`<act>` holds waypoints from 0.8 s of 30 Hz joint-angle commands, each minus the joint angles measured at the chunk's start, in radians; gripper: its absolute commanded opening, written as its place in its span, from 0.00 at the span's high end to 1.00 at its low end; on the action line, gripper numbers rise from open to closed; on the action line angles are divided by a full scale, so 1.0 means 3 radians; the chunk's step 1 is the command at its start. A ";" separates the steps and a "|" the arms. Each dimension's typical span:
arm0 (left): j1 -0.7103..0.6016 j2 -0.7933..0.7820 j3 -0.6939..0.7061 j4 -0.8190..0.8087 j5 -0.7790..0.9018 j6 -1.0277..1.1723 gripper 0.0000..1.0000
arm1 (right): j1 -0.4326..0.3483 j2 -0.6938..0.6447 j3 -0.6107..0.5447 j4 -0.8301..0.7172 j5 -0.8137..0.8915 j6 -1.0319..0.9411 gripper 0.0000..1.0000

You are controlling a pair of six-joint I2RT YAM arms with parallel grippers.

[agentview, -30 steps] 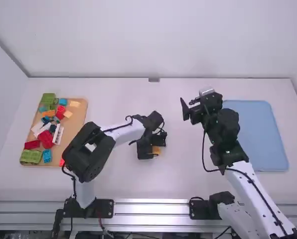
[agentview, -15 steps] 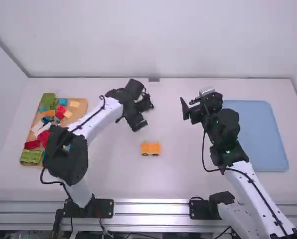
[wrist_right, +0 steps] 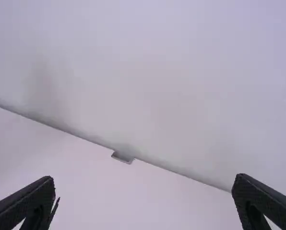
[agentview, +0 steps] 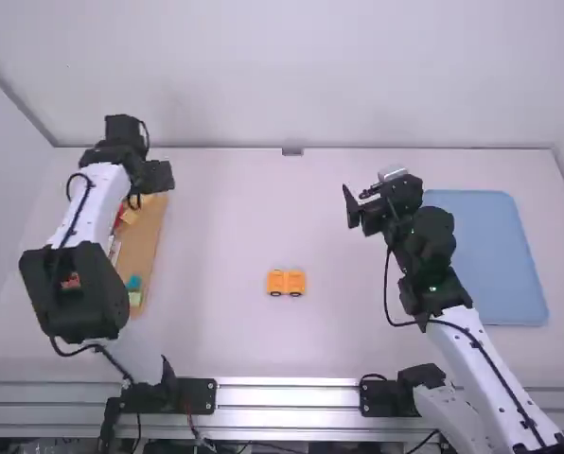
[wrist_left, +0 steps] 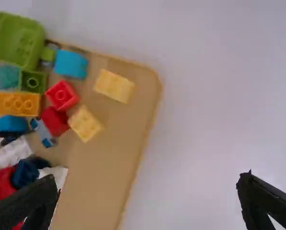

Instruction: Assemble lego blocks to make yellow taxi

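Left gripper point(agentview: 148, 191), jaws parted and empty, is raised near the far end of the tray point(wrist_left: 100, 177), two yellow blocks point(wrist_left: 114, 86) lying beneath them. Right gripper point(agentview: 360, 206) has its jaws likewise apart and empty; between the two pairs of jaws, nearer the arm bases, the orange wheeled assembly point(agentview: 286, 282) rests on the tabletop point(agentview: 225, 227)

Orange wheeled blocks point(agentview: 286, 282) on table point(agentview: 216, 236)
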 commanded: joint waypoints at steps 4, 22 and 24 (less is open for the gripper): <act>0.0487 0.0170 0.0211 -0.0235 0.0460 -0.0504 0.00 | 0.0000 0.0010 0.0141 0.0045 0.0010 0.0014 0.02; 0.0633 0.1198 0.0903 -0.0720 0.0534 -0.0847 0.14 | 0.0000 0.0010 0.0142 0.0075 0.0010 0.0099 0.02; 0.0660 0.1249 0.0872 -0.0690 0.0507 -0.0849 0.16 | 0.0000 0.0010 0.0142 0.0078 0.0010 0.0099 0.02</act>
